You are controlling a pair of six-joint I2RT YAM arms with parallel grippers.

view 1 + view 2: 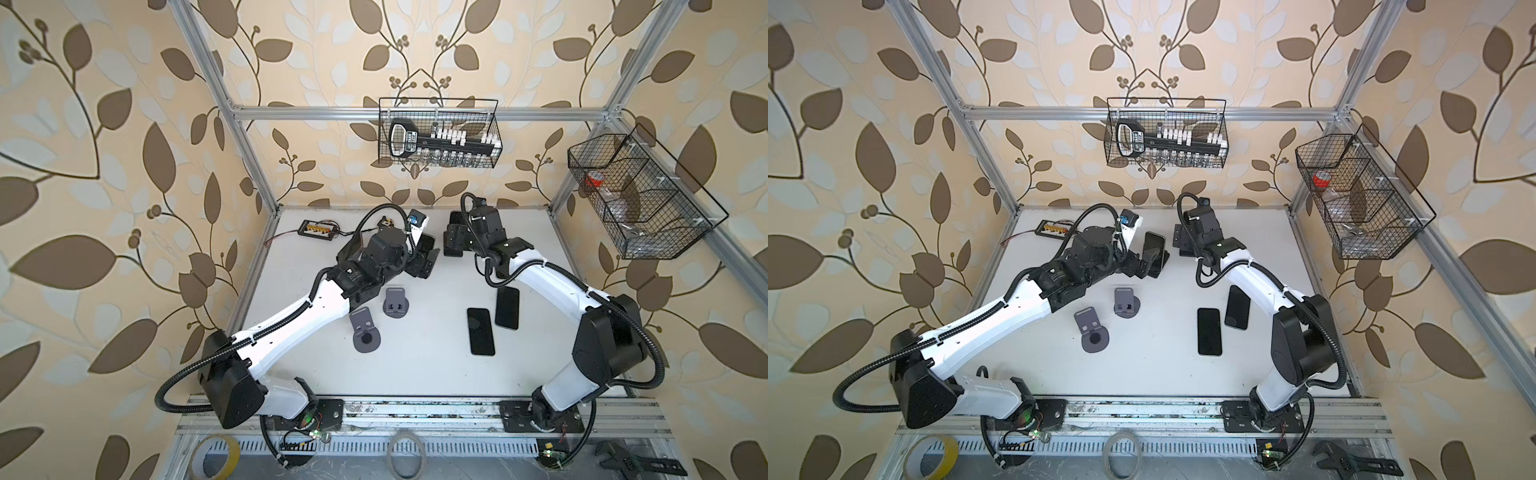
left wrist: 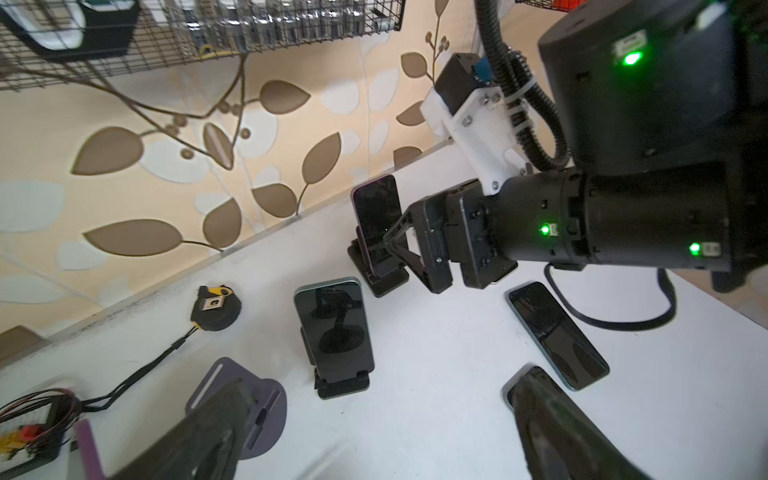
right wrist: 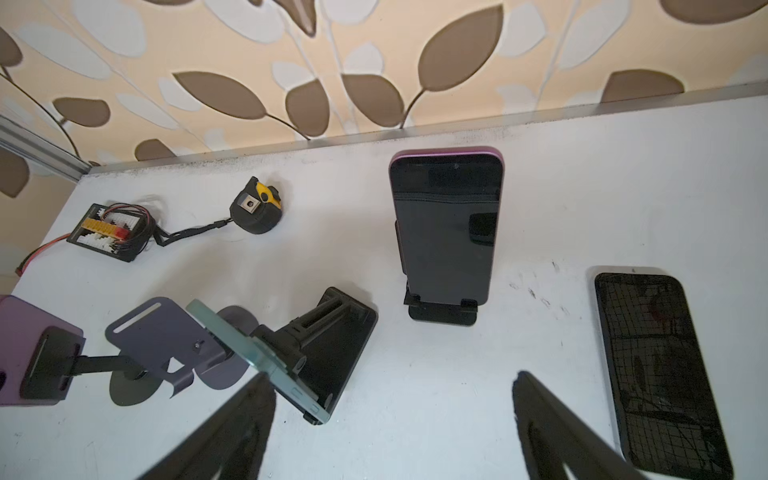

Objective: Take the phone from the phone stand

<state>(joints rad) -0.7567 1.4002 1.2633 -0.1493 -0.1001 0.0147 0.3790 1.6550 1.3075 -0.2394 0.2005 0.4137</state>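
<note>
Three phones stand upright on black phone stands near the back wall. The green-edged phone (image 2: 334,328) (image 1: 428,243) stands on its stand (image 2: 343,386) just beyond my open left gripper (image 2: 382,380) (image 1: 426,259), whose fingers hold nothing. The pink-edged phone (image 3: 446,232) (image 2: 376,216) stands on its stand (image 3: 440,311) ahead of my open right gripper (image 3: 392,374), untouched. In the left wrist view the right gripper (image 2: 395,249) sits close beside that phone's lower part. In both top views the right gripper (image 1: 451,245) hides most of the pink phone.
Two dark phones (image 1: 481,331) (image 1: 507,307) lie flat on the white table, right of centre. Two bare grey-purple stands (image 1: 397,303) (image 1: 365,330) sit in front of the left arm. A connector board (image 1: 318,227) and a tape measure (image 3: 259,208) lie by the back wall. Wire baskets (image 1: 438,133) (image 1: 636,199) hang above.
</note>
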